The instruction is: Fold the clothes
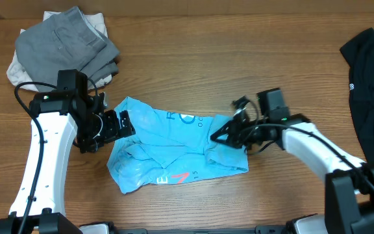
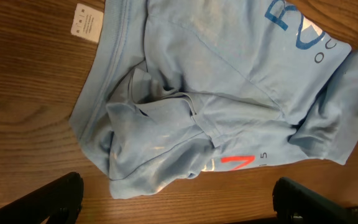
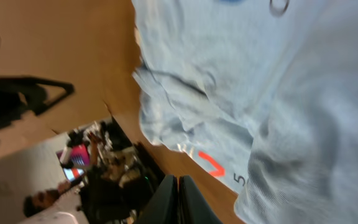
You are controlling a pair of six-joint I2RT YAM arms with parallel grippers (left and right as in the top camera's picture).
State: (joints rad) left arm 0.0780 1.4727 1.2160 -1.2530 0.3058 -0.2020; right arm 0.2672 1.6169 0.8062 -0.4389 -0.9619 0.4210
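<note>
Counter point(image 1: 193, 39): wooden, carrying all the clothes and both arms' reach.
Light blue T-shirt point(image 1: 174, 146): lying crumpled in the middle of the counter, between the two arms, with its lower left part bunching into folds; blue lettering is showing near its top edge and a red mark point(image 2: 236, 163) near its bottom edge.
Black garment point(image 1: 369, 71): lying at the counter's right edge, well apart from the T-shirt.
Grey garment point(image 1: 63, 42): sitting folded at the top left corner, resting on an off-white garment point(image 1: 15, 68) that is peeking out around it.
Left arm point(image 1: 44, 156): rising from the bottom left and bending toward the T-shirt's left edge.
Right arm point(image 1: 317, 146): stretching in from the bottom right, lying low and pointing left over the T-shirt's right side.
Left fingers point(image 1: 123, 125): standing spread wide at the T-shirt's upper left edge, gripping nothing.
Right fingers point(image 3: 179, 196): pressing together, with the tips in the air above the T-shirt's rumpled cloth; I cannot tell whether any cloth is being pinched.
White label point(image 2: 86, 22): lying flat on the counter, just beside the T-shirt's hem.
</note>
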